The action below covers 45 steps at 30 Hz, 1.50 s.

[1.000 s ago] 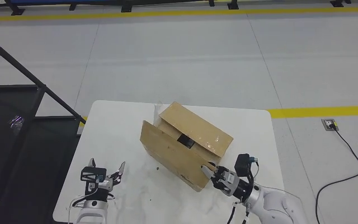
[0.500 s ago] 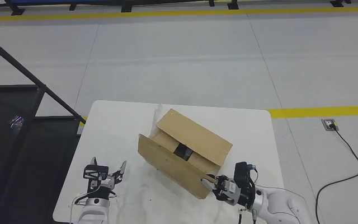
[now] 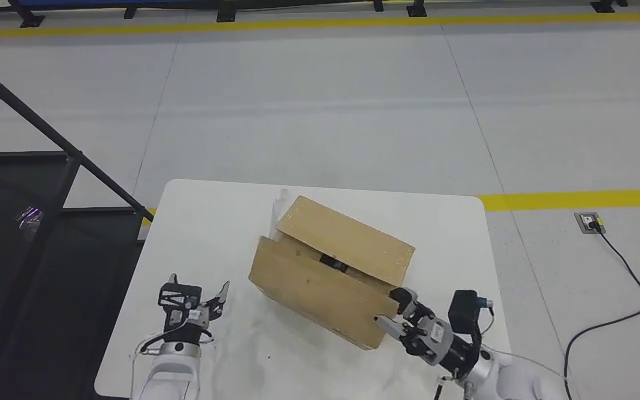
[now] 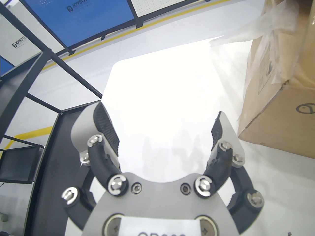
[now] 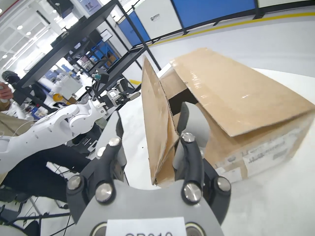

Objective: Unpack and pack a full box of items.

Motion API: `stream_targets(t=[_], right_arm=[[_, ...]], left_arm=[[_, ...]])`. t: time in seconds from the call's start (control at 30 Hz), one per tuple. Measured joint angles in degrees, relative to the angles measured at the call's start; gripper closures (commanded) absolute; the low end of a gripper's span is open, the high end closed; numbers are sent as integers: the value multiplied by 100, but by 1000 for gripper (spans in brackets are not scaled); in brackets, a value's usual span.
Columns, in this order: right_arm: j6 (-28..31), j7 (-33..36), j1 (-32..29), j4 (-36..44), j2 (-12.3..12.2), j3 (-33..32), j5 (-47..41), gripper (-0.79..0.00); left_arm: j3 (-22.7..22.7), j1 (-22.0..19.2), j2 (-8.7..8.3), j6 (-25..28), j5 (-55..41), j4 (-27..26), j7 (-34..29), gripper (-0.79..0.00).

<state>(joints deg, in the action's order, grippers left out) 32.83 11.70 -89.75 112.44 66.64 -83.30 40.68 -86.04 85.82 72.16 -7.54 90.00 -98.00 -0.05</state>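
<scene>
**Brown cardboard box askew at mid-tabletop, right hand astride a flap**

Brown corrugated board makes up the cardboard box (image 3: 318, 285), a long rectangular carton sitting near the middle of the white, round-cornered tabletop (image 3: 220, 225), turned at a slant to its edges. One broad top flap (image 5: 228, 92) lies sloped over the opening, with a glossy strip of clear tape along it. A second flap, the near flap (image 5: 155, 104), stands upright on its edge with a ragged, perforated rim, and a dark gap shows between the two. A crumpled sheet of translucent plastic film (image 4: 265, 25) trails out of the box's far corner down toward the tabletop.

The right hand (image 3: 392, 309) is at the box corner nearest the tabletop's near right corner. Its fingers are spread, with the upright flap's end between them and not clamped. The left hand (image 4: 160, 114) is by the near left corner, well apart from the box, its ribbed black pads (image 4: 105, 126) parted and holding nothing.
</scene>
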Motion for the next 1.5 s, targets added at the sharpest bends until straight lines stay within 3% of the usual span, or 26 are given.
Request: stream_targets(t=[0.07,0.13,0.3,0.4,0.5,0.6,0.73,1.13,1.5], right_arm=[[-580,-552,-320,198,21,-54,14,-785],[-741,-686,-292,186,22,-56,4,-785],[-268,-596,-338,138,18,-92,-105,-785],[-142,-843,-661,240,-1,-226,567,-785],[-856,-903,-1023,446,16,-71,1703,-785],[-2018,-694,-1187,546,77,337,2697,-785],[-2934,-239,-1010,444,154,978,3433,-785],[-3696,163,-486,166,273,1468,3778,-785],[-3439,-174,-553,170,255,857,3135,-785]], left_arm=[[34,-164,8,44,-14,96,-95,-785],[87,-320,14,122,8,198,-152,-785],[302,-806,40,219,208,589,-252,-785],[407,-1043,59,236,278,835,-313,-785],[490,-1242,74,273,333,1073,-356,-785],[558,-1369,88,311,356,1238,-363,-785],[586,-1439,98,341,352,1341,-347,-785],[534,-1370,98,534,268,1336,-229,-785],[540,-1091,63,874,506,1136,34,-785]])
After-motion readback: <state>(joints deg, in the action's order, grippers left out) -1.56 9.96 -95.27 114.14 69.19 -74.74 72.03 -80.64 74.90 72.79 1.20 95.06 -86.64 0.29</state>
